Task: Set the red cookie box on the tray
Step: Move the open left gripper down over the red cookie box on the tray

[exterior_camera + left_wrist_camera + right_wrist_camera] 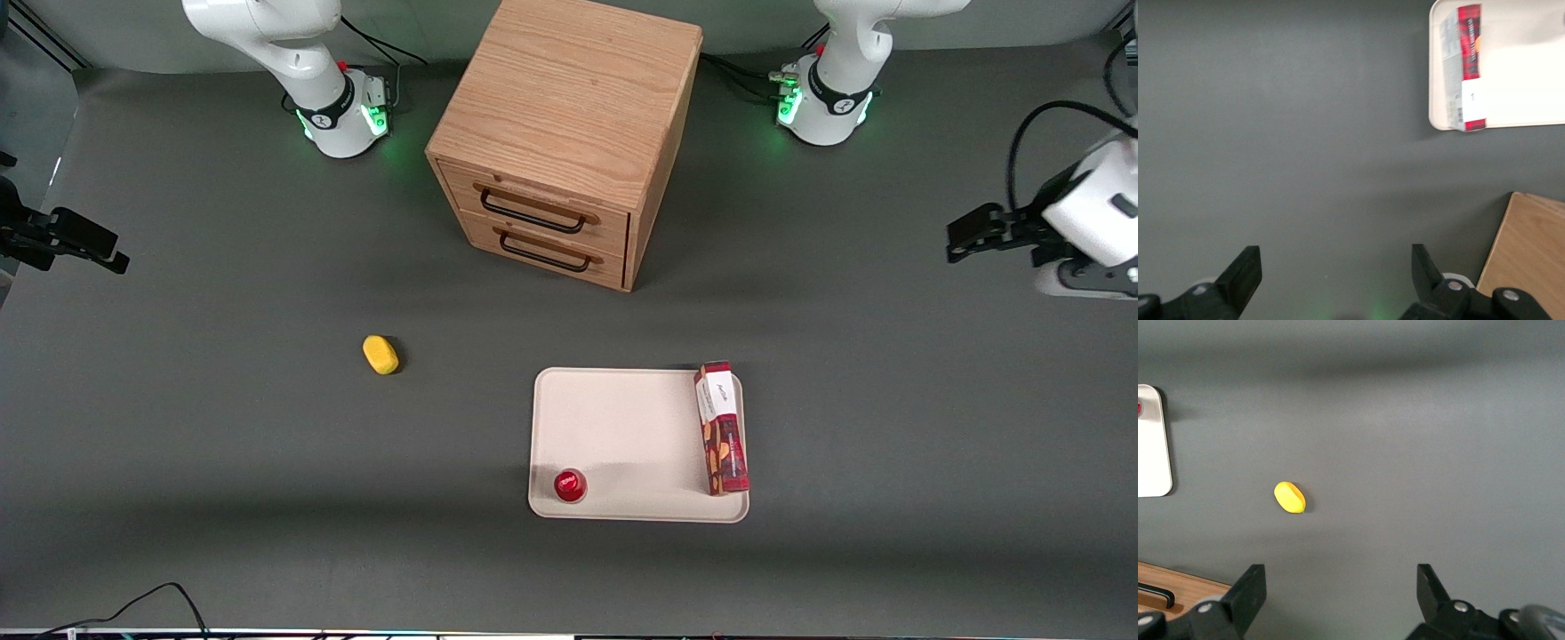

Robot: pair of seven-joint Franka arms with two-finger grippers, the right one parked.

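The red cookie box (722,427) lies flat on the cream tray (622,427), along the tray's edge toward the working arm's end of the table. Its white label end points away from the front camera. The left wrist view shows the same box (1466,67) inside the tray's (1525,80) rim. My left gripper (958,240) hovers well off toward the working arm's end, apart from the tray and higher than the table. Its fingers stand wide open over bare grey table in the wrist view, gripper (1336,257) holding nothing.
A small round red cap (570,485) stands on the tray's corner nearest the front camera, toward the parked arm's end. A yellow lump (381,354) lies on the table toward the parked arm. A wooden two-drawer cabinet (560,133) stands farther from the camera than the tray.
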